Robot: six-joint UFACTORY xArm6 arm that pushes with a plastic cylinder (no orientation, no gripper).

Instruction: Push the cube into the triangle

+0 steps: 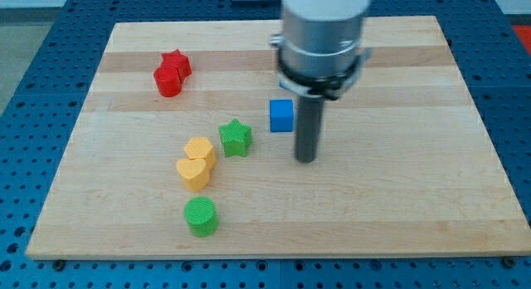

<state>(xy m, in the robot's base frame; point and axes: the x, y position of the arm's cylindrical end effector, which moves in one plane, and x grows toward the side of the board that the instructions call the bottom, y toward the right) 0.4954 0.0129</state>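
Observation:
A blue cube (281,115) sits on the wooden board (398,198) near its middle. My tip (306,159) is on the board just to the view's right of the cube and a little lower, a short gap apart from it. Part of another blue block, likely the triangle, shows behind the arm, just above the cube; part of the board behind the arm is hidden.
A green star (236,138) lies left of the cube. A yellow hexagon (199,149) and a yellow heart (193,173) touch below it. A green cylinder (201,216) sits near the bottom. A red star (176,63) and a red block (168,80) touch at upper left.

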